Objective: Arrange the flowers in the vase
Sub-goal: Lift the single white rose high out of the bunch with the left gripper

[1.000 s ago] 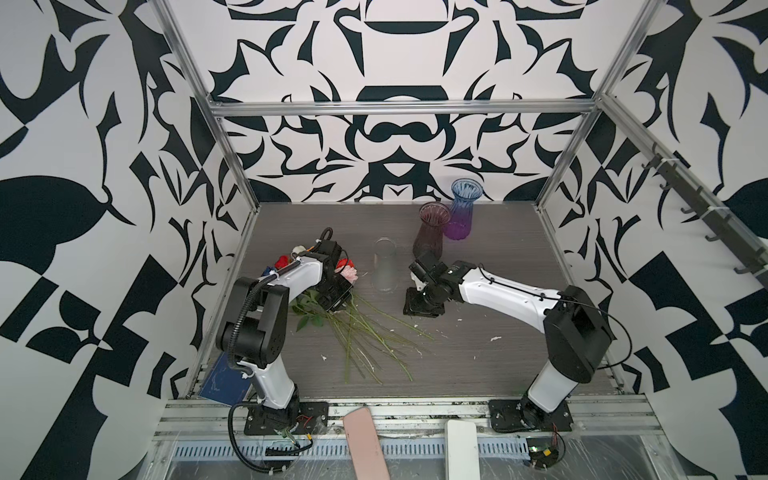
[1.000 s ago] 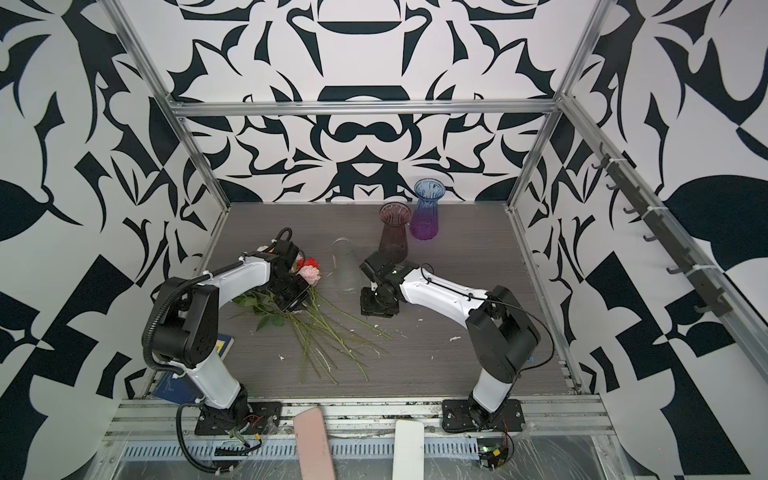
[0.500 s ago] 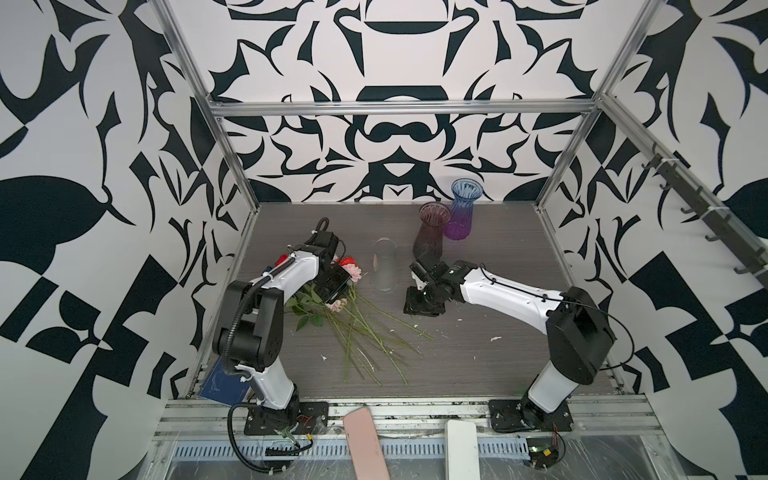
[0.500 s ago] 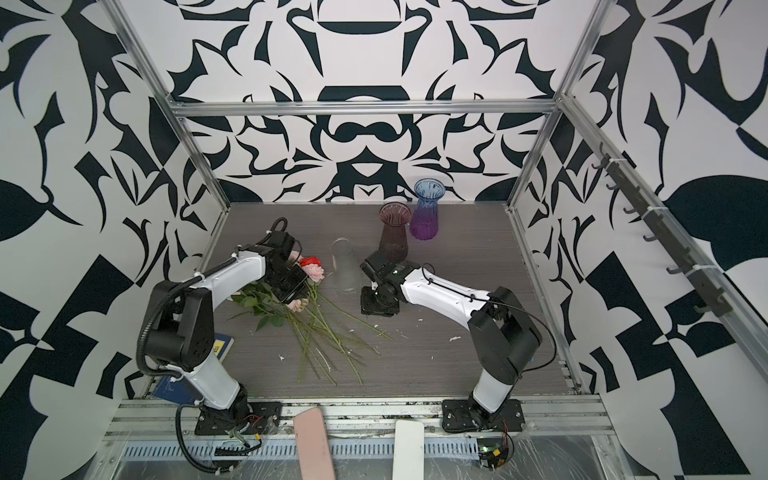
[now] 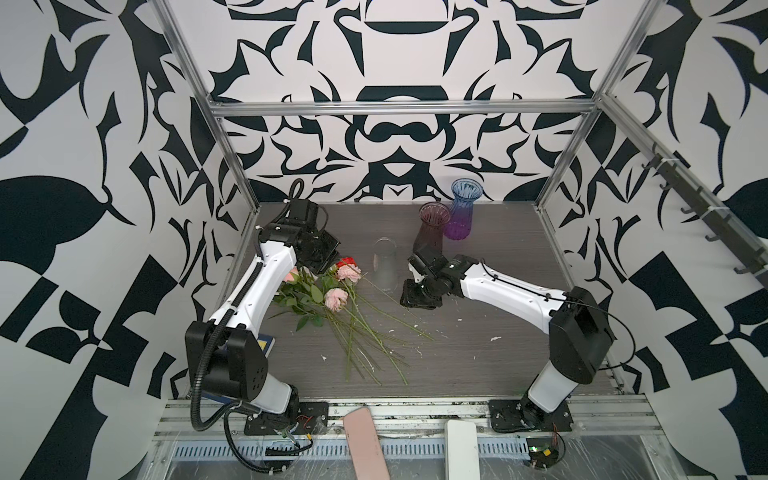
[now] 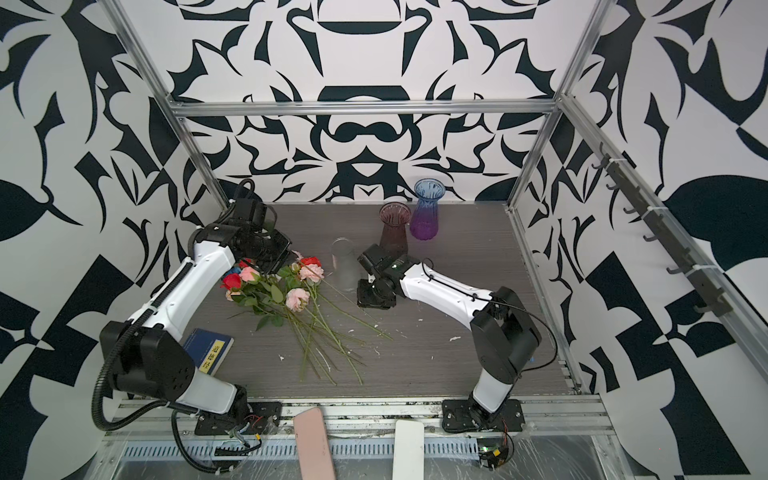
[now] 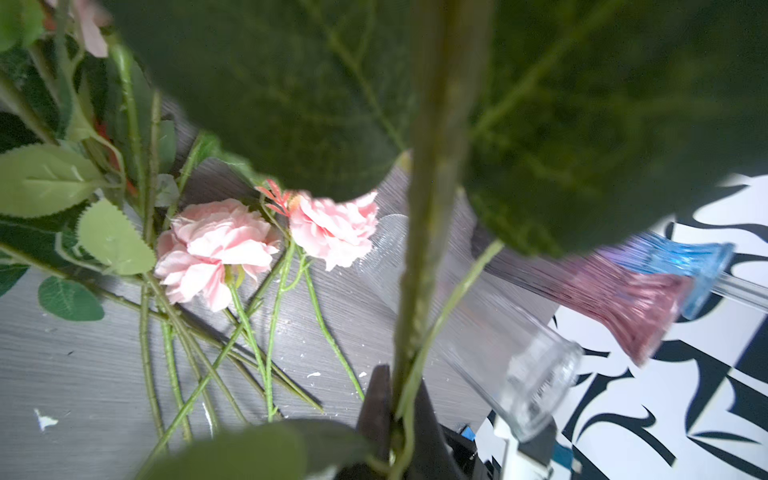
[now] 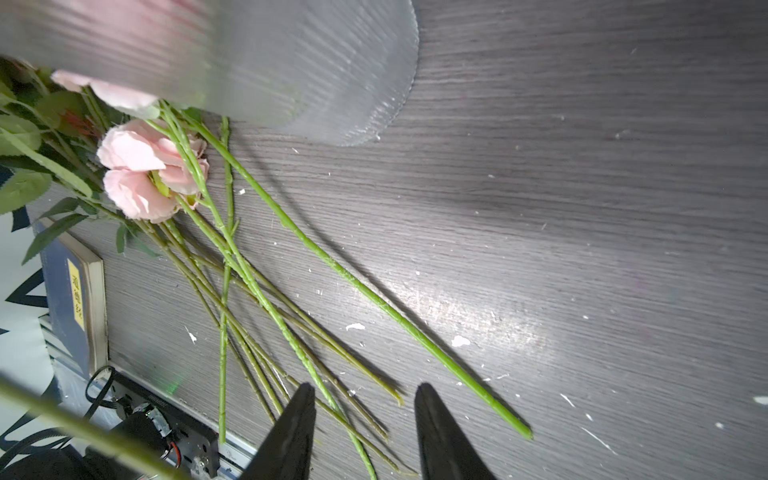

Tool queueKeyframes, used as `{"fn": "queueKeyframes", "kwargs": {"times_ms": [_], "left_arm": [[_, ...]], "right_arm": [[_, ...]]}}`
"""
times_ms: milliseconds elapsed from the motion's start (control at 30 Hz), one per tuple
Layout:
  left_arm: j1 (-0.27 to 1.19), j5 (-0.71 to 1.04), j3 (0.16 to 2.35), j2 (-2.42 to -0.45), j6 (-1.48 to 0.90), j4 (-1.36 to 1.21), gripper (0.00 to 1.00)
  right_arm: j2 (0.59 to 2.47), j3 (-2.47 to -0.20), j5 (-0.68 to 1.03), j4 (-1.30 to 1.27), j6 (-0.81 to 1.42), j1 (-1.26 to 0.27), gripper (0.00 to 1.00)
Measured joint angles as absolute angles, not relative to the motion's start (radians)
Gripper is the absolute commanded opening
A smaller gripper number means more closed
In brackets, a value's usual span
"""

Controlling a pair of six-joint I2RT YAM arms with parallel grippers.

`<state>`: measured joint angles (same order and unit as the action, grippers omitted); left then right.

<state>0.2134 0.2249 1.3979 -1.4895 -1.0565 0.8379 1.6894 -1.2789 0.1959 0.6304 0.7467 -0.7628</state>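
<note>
The flowers (image 5: 336,297) lie in a loose bunch on the left of the grey table, pink and red blooms toward the back and green stems (image 6: 320,349) fanning forward. In the left wrist view my left gripper (image 7: 401,415) is shut on one green stem (image 7: 428,208), whose big leaves fill the view. In both top views it hangs beside a red bloom (image 5: 347,262). A clear glass vase (image 5: 384,266) stands mid-table. Just right of it my right gripper (image 5: 411,296) hovers open above the table with nothing between its fingertips (image 8: 301,409).
A dark pink vase (image 5: 432,226) and a blue-purple vase (image 5: 463,212) stand behind the clear one. A blue book (image 6: 208,349) lies at the front left beside the left arm's base. A pink slab (image 5: 365,440) and a white slab (image 5: 461,449) sit on the front rail.
My left gripper has shut on a stem and risen toward the back, dragging blooms and leaves with it. The right arm has risen slightly.
</note>
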Motion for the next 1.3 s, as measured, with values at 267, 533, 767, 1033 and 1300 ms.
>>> {"fn": "queueKeyframes", "kwargs": {"times_ms": [267,533,767,1033,1300], "left_arm": [[0.212,0.162,1.431,-1.299,-1.025,0.740,0.00],[0.212,-0.034,1.672,-1.216,-0.818,0.637,0.00],[0.212,-0.173,1.773,-1.232,-0.605,0.572,0.00],[0.213,-0.187,1.774,-1.312,-0.487,0.536,0.00],[0.250,-0.167,1.774,-1.349,-0.462,0.524,0.00]], "right_arm": [[1.626,-1.314,0.064,0.699,0.675,-0.742,0.43],[1.470,-1.295,-0.008,0.684,0.668,-0.610,0.42],[1.470,-1.229,-0.003,0.673,0.673,-0.607,0.42],[1.433,-1.193,0.006,0.668,0.673,-0.608,0.42],[1.367,-1.143,0.010,0.661,0.673,-0.601,0.42]]}}
